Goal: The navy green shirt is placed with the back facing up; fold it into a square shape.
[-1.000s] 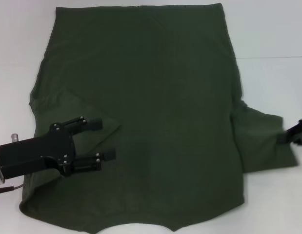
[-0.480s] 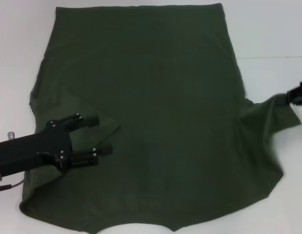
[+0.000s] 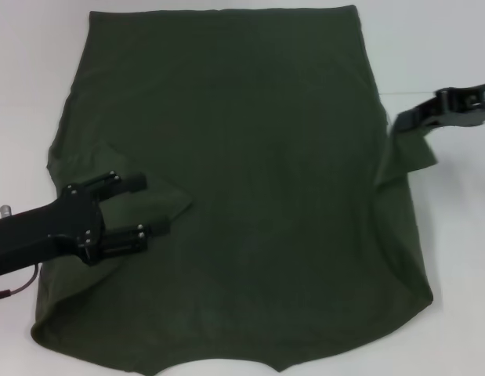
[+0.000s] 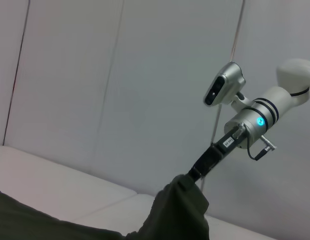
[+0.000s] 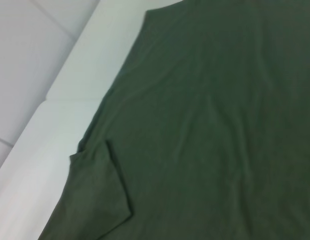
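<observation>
Head view: shirt (image 3: 242, 180) spread on desk (image 3: 446, 47); right gripper (image 3: 400, 120), upper right, clamped on its raised sleeve; left gripper (image 3: 152, 206), fingers apart, over lower-left folded sleeve.

The navy green shirt (image 3: 250, 188) is soft matt cloth on a smooth white table (image 3: 446, 47).

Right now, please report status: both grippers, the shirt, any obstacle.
Left gripper open, over folded left sleeve. Right gripper shut on dark olive-green soft shirt, lifting right sleeve. No obstacle visible.
</observation>
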Action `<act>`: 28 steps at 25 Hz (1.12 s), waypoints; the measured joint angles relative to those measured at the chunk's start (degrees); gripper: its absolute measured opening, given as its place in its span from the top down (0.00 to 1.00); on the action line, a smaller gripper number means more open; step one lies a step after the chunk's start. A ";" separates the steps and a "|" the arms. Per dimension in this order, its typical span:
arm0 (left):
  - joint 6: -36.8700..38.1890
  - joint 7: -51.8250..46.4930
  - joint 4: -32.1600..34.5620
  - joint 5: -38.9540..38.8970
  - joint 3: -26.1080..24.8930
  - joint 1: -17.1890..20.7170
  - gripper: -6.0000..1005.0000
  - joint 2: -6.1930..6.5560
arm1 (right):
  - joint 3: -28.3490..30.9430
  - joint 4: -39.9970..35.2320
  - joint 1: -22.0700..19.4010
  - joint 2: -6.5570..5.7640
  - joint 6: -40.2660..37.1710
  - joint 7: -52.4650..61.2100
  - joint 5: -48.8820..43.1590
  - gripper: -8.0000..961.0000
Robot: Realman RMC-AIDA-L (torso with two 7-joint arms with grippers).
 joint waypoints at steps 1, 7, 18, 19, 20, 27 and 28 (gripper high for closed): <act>0.15 0.00 0.00 0.00 -0.24 0.02 0.12 -0.03 | -0.74 0.19 0.66 0.34 -0.07 -0.16 -0.08 0.97; 0.69 -0.01 -0.02 0.00 -1.09 0.49 0.12 -0.07 | -4.16 1.79 3.50 1.86 0.02 0.15 -0.17 0.97; 1.11 -0.01 -0.17 0.01 -1.14 1.25 0.12 -0.07 | -12.63 7.75 6.29 4.07 6.10 0.91 -0.37 0.96; 1.16 -0.01 -0.17 0.00 -1.14 1.27 0.12 -0.07 | -13.12 8.09 6.47 4.35 6.54 0.90 -0.38 0.96; 1.17 -0.01 -0.17 0.01 -1.14 1.29 0.12 -0.07 | -13.56 8.31 6.63 4.66 6.77 0.89 -0.38 0.96; 1.24 -0.12 -0.16 0.01 -1.14 1.34 0.12 -0.07 | -14.67 7.75 7.12 6.05 8.22 0.53 -0.22 0.79; 1.26 -0.46 -0.18 0.01 -1.14 1.35 0.12 -0.07 | -14.50 7.74 7.11 6.09 8.44 0.39 -0.09 0.75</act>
